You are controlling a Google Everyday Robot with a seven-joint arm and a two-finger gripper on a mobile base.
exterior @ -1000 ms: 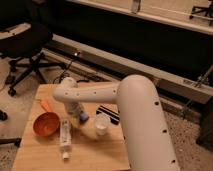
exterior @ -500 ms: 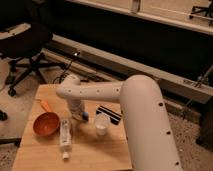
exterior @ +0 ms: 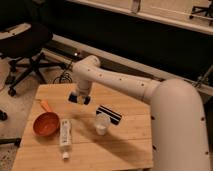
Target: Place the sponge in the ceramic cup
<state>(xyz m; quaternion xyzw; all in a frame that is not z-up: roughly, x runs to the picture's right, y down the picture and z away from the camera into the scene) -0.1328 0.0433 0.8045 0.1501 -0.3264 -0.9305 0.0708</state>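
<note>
One arm (exterior: 125, 84) bends downward, pincer (exterior: 80, 95) clenched on sponge (exterior: 80, 99), near ceramic cup (exterior: 102, 123).

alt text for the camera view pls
A white robot arm reaches over a wooden table, its end effector closed on a blue sponge, near a small white ceramic cup. An orange bowl, a white bottle and a black striped rectangle also lie on it.

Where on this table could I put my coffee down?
Bare table front right, past the white tube and below the ceramic cup; also the back-left corner behind the orange bowl. Crowded mid-table: the gripper, shut on the sponge, hangs by the black striped pad.
</note>
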